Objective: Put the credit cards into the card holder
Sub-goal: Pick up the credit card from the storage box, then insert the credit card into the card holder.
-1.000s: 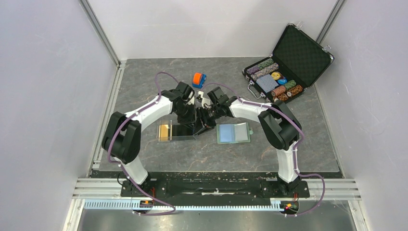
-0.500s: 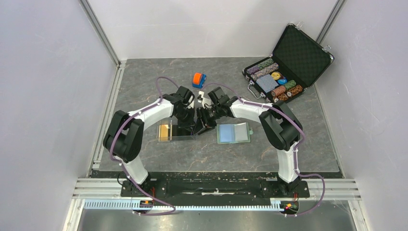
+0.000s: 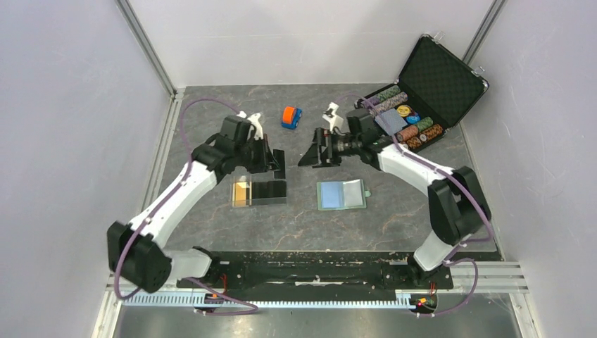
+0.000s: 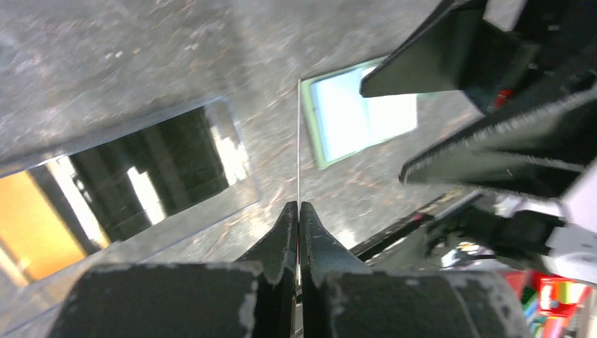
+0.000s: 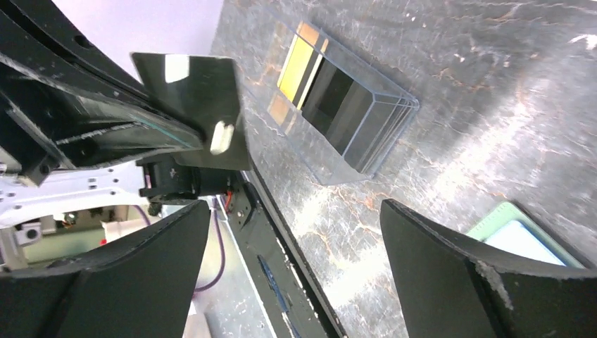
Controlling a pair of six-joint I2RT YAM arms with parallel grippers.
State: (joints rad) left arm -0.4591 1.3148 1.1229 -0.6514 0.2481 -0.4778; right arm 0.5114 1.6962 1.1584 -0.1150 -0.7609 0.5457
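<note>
The open black hard-shell chip case (image 3: 440, 77) is sitting far right, holding rows of chips (image 3: 398, 116). The clear plastic tray (image 3: 260, 203), lying lengthwise left to right, is holding an orange-gold card (image 3: 241, 191) and a glossy black card (image 3: 267, 190). The sage-green folding card holder (image 3: 341, 194) is lying open right of it. The left gripper (image 4: 298, 208) is pinching a thin black credit card (image 5: 193, 88) upright on edge by the tray's far side, facing the right gripper (image 5: 287, 208), which is gaping wide and empty.

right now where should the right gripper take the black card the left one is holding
Pinch the free end of the black card, the part clear of the left gripper. It is thin and held on edge, so the open right gripper should probably close across its two flat faces, coming in from that free end.
</note>
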